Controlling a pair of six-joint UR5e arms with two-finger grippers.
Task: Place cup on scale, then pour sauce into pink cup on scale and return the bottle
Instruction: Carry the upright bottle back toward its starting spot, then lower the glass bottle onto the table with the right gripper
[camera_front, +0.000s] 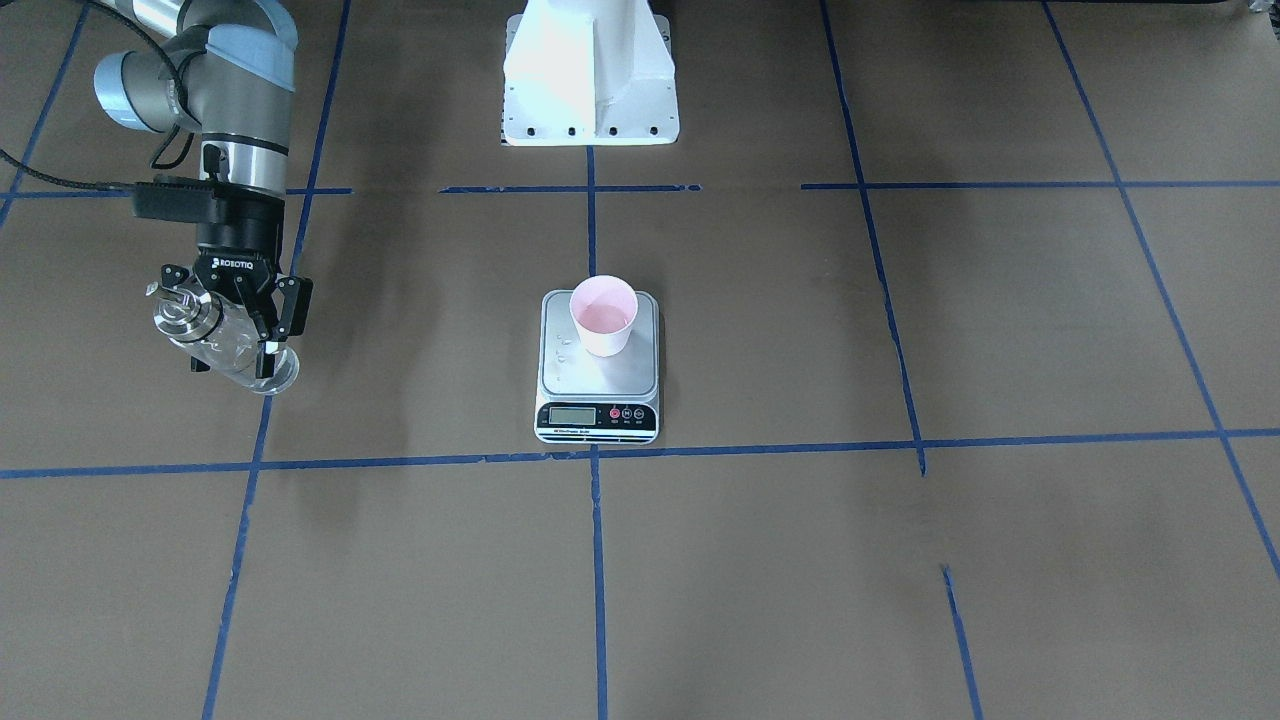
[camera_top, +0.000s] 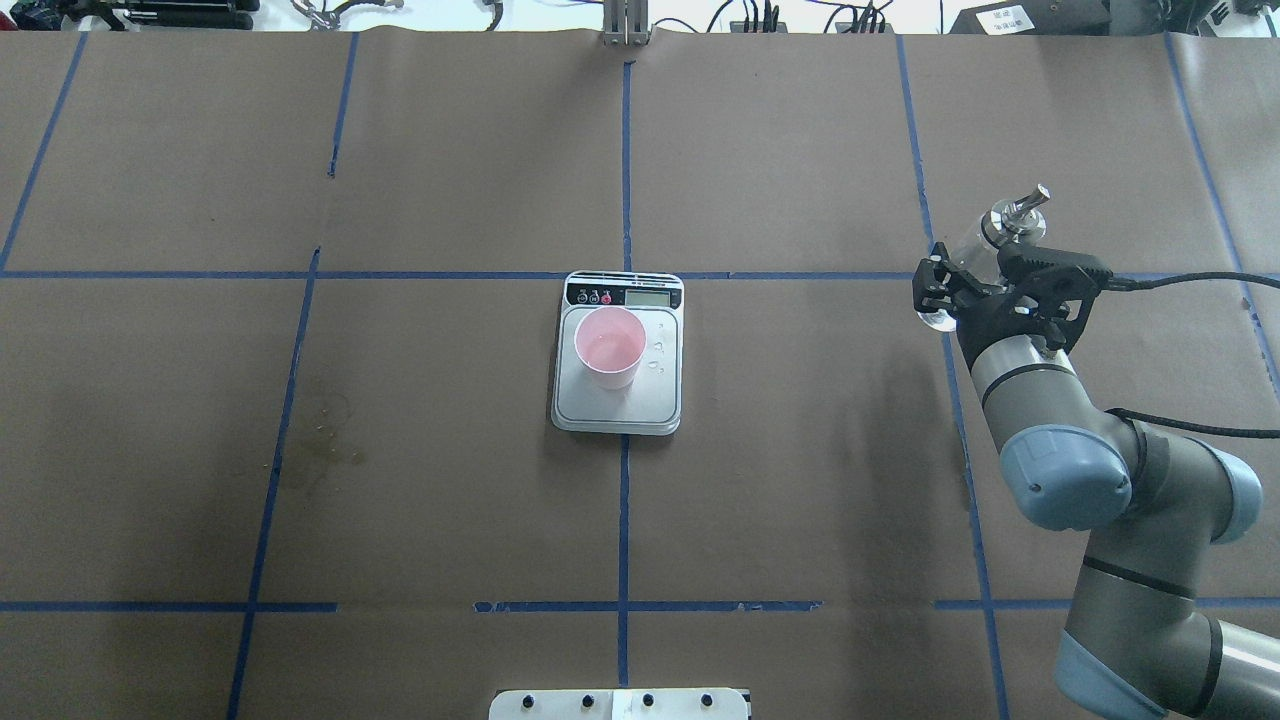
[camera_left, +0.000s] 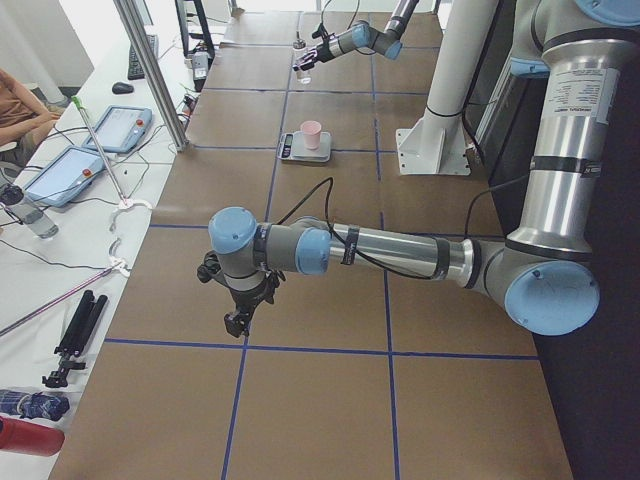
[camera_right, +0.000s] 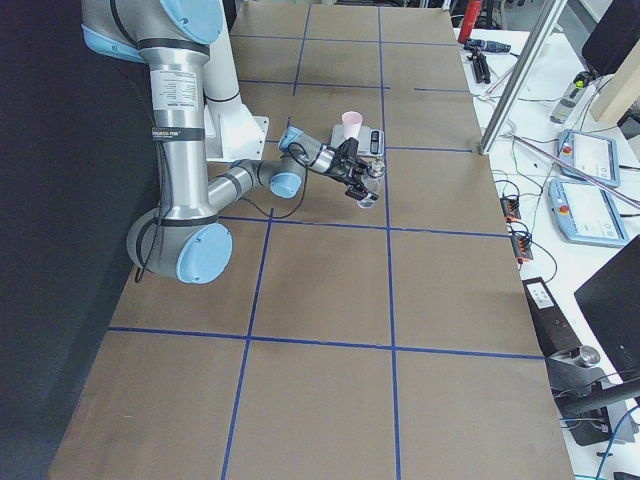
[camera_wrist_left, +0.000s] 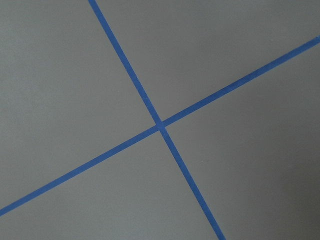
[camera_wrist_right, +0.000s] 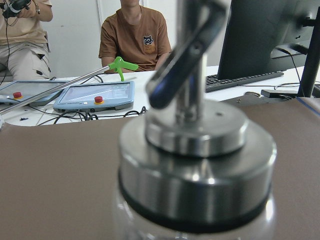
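The pink cup (camera_front: 603, 315) stands upright on the scale (camera_front: 598, 388) at mid-table, toward the platform's robot side, with a little clear sauce in it. A few drops lie on the steel beside it. Far out on the robot's right, my right gripper (camera_front: 236, 331) is shut on the glass bottle (camera_front: 207, 335), which is about upright, its metal cap (camera_top: 1016, 214) and spout pointing up. The cap (camera_wrist_right: 195, 165) fills the right wrist view. My left gripper (camera_left: 237, 321) hangs low over the table at its left end; it is open.
The white robot pedestal (camera_front: 590, 80) stands behind the scale. Blue tape lines (camera_wrist_left: 160, 124) grid the brown table. A faint stain (camera_top: 325, 440) marks the left half. Beyond the far edge sit people and tablets (camera_wrist_right: 95, 96) on a side desk.
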